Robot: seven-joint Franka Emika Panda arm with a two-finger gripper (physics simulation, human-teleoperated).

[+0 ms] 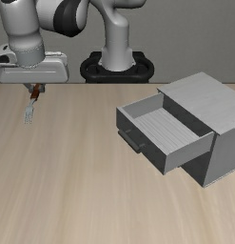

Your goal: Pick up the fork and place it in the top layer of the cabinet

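The fork (30,113) is at the exterior view's left, its silver tines pointing toward the front of the table and its brownish handle reaching up between my fingers. My gripper (35,92) is directly over the handle end and shut on it. I cannot tell whether the tines still touch the table. The grey cabinet (212,119) stands at the exterior view's right, well away from the gripper. Its top drawer (168,130) is pulled out toward the left front, with nothing inside it.
The wooden table (81,191) stretches wide between the fork and the cabinet. A dark handle (134,143) sticks out from the drawer front. The robot's black base (116,67) stands at the table's back edge.
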